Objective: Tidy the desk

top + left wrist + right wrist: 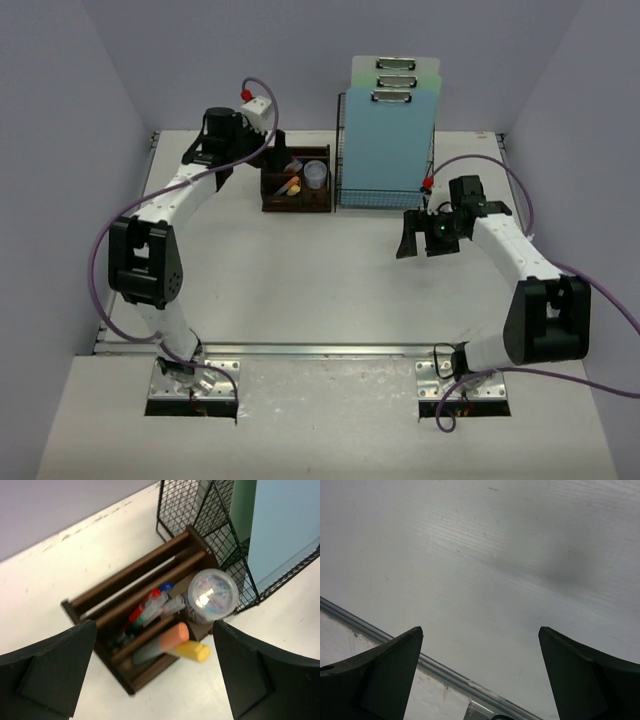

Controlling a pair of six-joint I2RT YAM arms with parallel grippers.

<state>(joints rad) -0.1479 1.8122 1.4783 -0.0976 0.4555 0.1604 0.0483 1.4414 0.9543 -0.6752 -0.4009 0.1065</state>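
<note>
The desk [300,280] is a white tabletop with a metal rail [320,350] along its near edge. My left gripper [274,148] is open and empty at the back left, beside a dark wooden organizer [296,200]. In the left wrist view the gripper [155,672] hovers over the organizer [135,570], which holds pens, an orange highlighter [172,636], a yellow highlighter [194,651] and a clear cup [212,595]. My right gripper [420,238] is open and empty above bare desk at the right. In the right wrist view the gripper [480,650] is over desk [495,555].
A black wire-mesh rack [385,195] holding blue and green clipboards [392,120] stands right of the organizer at the back; it also shows in the left wrist view [190,505]. Grey walls enclose the desk on three sides. The rail [445,670] shows under the right gripper.
</note>
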